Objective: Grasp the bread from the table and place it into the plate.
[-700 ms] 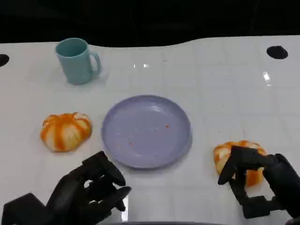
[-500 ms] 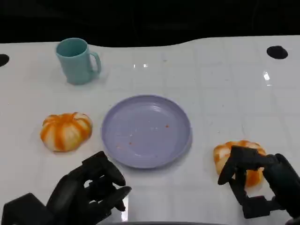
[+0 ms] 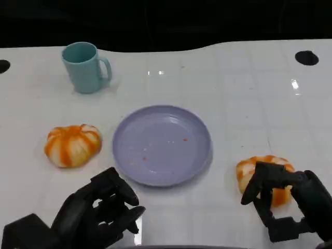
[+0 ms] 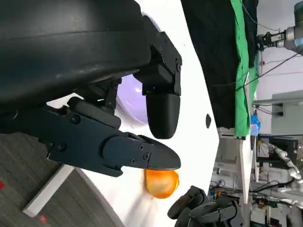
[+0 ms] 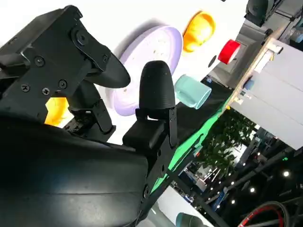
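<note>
The right robot hand (image 3: 282, 205) keeps its nearly closed fingers in the air in front of the bread (image 3: 263, 178), not yet holding it; it should open, then close gently underneath before lifting toward the plate (image 3: 162, 144).

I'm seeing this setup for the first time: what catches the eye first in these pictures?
The lilac plate sits mid-table, bare except for a few crumbs, with an orange-and-white bread roll on either side. The right hand arches in front of the right bread roll, fingers in the air, clear of it; it is not gripping it. The left bread roll lies untouched, the left hand is curled near the table edge, and a teal mug stands at the far left.
</note>
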Robot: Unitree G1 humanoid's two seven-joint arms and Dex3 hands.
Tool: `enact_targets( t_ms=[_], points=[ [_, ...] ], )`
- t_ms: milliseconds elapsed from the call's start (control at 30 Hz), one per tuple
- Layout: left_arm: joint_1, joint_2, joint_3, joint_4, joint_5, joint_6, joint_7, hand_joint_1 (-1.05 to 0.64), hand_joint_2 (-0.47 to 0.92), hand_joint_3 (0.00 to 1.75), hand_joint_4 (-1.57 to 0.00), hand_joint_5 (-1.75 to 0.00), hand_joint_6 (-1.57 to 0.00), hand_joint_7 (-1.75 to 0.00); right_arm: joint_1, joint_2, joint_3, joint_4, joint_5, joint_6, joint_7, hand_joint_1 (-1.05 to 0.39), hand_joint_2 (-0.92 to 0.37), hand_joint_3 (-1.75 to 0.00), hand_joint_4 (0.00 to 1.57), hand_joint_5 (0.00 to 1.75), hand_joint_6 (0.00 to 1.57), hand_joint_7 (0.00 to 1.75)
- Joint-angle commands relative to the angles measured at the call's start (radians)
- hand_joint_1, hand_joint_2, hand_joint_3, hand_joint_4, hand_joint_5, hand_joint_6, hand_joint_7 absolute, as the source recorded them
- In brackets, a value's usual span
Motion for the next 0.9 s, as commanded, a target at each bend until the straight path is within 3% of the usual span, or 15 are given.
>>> enact_targets(
  t_ms=[33,300,400,433,500,600,633,733,900],
  points=[
    [0.000,0.013,0.007,-0.001,-0.004,-0.002,-0.009,-0.59,0.92,0.21,-0.66,-1.75,-0.50,-1.69,-0.002,-0.009,-0.010,-0.003,0.009,-0.005,-0.005,-0.04,-0.29,-1.44,0.89,1.75,0.77,1.37],
    [-0.003,0.014,0.008,0.005,0.000,-0.004,-0.009,-0.58,0.92,0.20,-0.66,-1.75,-0.50,-1.68,-0.005,-0.012,-0.024,-0.020,-0.018,-0.028,-0.036,-0.01,-0.31,-1.38,0.85,1.72,0.78,1.31],
    [-0.005,0.016,0.008,0.008,0.001,-0.005,-0.010,-0.59,0.92,0.21,-0.66,-1.75,-0.50,-1.68,-0.015,-0.028,-0.034,-0.039,-0.053,-0.036,-0.054,-0.01,-0.37,-1.24,0.81,1.61,0.81,1.12],
    [-0.005,0.016,0.008,0.007,0.001,-0.003,-0.009,-0.58,0.92,0.21,-0.66,-1.75,-0.50,-1.68,-0.017,-0.033,-0.037,-0.047,-0.066,-0.034,-0.057,-0.03,-0.37,-1.18,0.77,1.50,0.81,1.02],
    [-0.004,0.017,0.010,0.009,-0.002,-0.006,-0.013,-0.58,0.92,0.21,-0.66,-1.75,-0.50,-1.68,-0.015,-0.057,-0.043,-0.096,-0.113,0.009,-0.049,-0.08,-0.37,-1.11,0.74,1.37,0.80,0.88],
    [-0.005,0.015,0.010,0.012,-0.007,-0.011,-0.016,-0.58,0.92,0.21,-0.66,-1.75,-0.50,-1.68,0.007,-0.102,-0.049,-0.212,-0.188,0.128,-0.007,-0.22,-0.51,-0.73,0.66,1.05,0.77,0.50],
    [-0.004,0.015,0.009,0.011,-0.008,-0.012,-0.016,-0.58,0.92,0.20,-0.66,-1.75,-0.50,-1.68,0.015,-0.119,-0.048,-0.252,-0.215,0.168,0.011,-0.26,-0.61,-0.53,0.64,0.88,0.75,0.36],
    [-0.001,0.015,0.008,0.006,-0.008,-0.008,-0.016,-0.58,0.92,0.20,-0.66,-1.75,-0.50,-1.68,0.034,-0.167,-0.045,-0.360,-0.268,0.276,0.076,-0.32,-0.79,-0.16,0.54,0.66,0.68,0.11],
    [0.000,0.013,0.007,0.003,-0.005,-0.003,-0.013,-0.58,0.92,0.20,-0.66,-1.75,-0.50,-1.69,0.042,-0.213,-0.042,-0.439,-0.285,0.349,0.132,-0.33,-0.83,-0.03,0.38,0.44,0.56,0.01]
  ],
)
